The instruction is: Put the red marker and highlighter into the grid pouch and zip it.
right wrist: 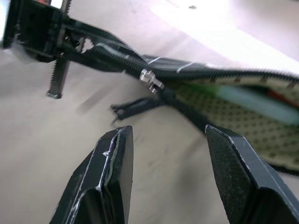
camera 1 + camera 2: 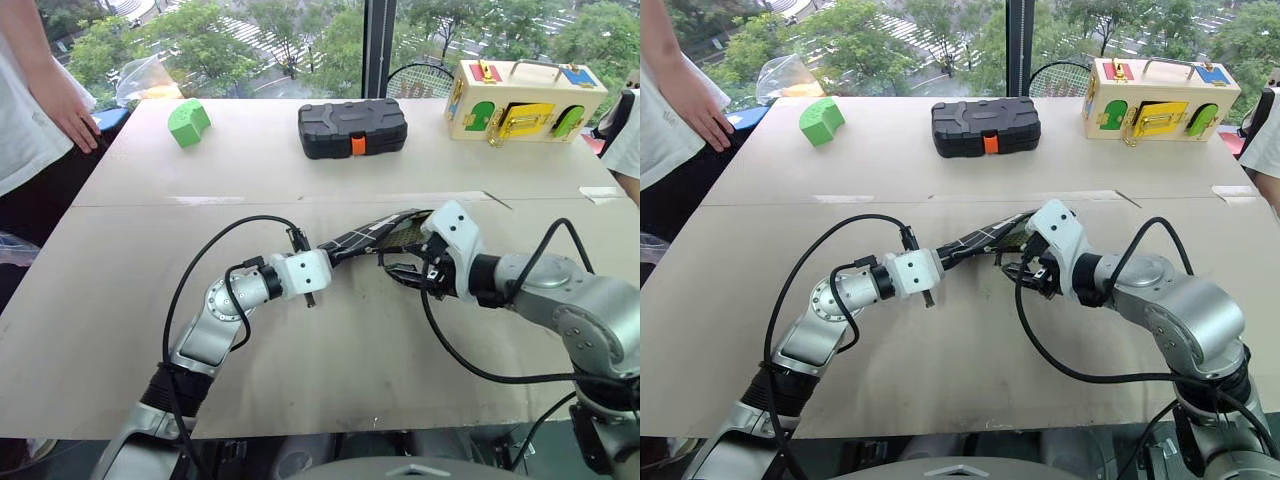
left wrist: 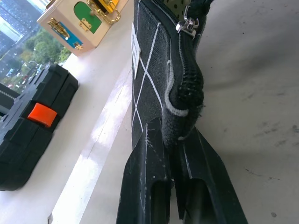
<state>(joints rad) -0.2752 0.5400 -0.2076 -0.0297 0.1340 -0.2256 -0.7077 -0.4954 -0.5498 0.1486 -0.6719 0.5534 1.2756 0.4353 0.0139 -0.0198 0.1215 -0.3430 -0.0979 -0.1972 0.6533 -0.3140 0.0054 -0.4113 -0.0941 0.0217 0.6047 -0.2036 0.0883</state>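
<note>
The grid pouch (image 2: 372,234), black with white lines, hangs just above the middle of the table between my two grippers. My left gripper (image 3: 175,137) is shut on the pouch's closed end. The right gripper (image 1: 168,135) is open, its fingers apart with nothing between them, a little short of the silver zipper pull (image 1: 150,79) and its black cord. Past the pull the pouch gapes open. Inside, on the dotted lining, lies the pale highlighter (image 1: 252,103) with its green cap, and beside it a bit of red of the red marker (image 1: 286,99).
A black hard case (image 2: 352,127) with an orange latch, a green block (image 2: 188,122) and a wooden latch box (image 2: 522,100) stand along the far edge. A person's hand (image 2: 70,105) rests at the table's far left corner; another person stands at the right edge.
</note>
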